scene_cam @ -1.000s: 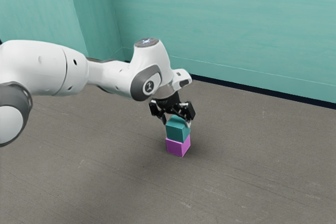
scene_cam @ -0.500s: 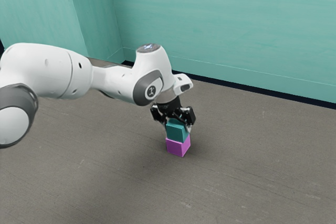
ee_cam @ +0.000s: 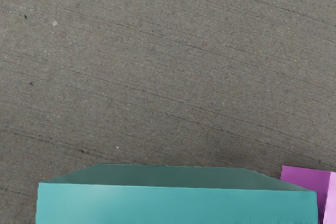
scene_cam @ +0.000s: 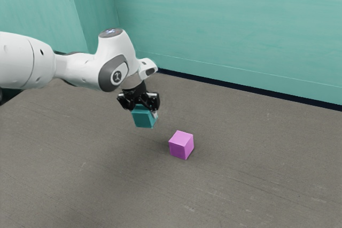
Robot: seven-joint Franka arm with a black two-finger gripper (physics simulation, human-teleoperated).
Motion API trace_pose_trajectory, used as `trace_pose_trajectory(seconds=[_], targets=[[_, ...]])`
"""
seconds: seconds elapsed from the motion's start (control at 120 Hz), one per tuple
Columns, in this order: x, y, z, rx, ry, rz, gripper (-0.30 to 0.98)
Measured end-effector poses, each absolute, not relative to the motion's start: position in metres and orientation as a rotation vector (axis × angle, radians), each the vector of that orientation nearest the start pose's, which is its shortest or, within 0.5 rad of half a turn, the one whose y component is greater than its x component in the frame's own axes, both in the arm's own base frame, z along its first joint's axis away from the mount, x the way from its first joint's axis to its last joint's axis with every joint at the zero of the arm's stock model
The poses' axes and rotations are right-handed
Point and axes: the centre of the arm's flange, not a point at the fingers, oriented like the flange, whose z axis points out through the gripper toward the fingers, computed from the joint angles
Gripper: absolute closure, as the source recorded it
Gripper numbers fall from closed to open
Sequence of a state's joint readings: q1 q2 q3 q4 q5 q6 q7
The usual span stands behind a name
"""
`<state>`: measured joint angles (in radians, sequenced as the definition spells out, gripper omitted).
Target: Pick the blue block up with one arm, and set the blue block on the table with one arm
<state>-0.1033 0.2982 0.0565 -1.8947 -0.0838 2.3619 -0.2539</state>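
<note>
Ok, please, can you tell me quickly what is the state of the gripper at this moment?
Gripper: closed, holding the blue block, which looks teal, up off the table.

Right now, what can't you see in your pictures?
- Exterior view: part of the blue-green block's top, behind my gripper.
- Exterior view: where my arm starts, cut off by the left edge.
- Wrist view: the rest of the blue-green block, cut off by the lower edge.
- Wrist view: much of the purple block, cut off by the picture's edges.
</note>
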Motion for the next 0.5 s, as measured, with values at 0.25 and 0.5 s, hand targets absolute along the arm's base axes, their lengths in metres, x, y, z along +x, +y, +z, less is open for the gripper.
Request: trace_pose_trajectory(seconds=[0.25, 0.5], targets=[[0.64, 0.013, 0.3, -3.135, -0.505, -0.102, 0.31], [0.646, 0.013, 0.278, -3.136, -0.51, -0.065, 0.23]])
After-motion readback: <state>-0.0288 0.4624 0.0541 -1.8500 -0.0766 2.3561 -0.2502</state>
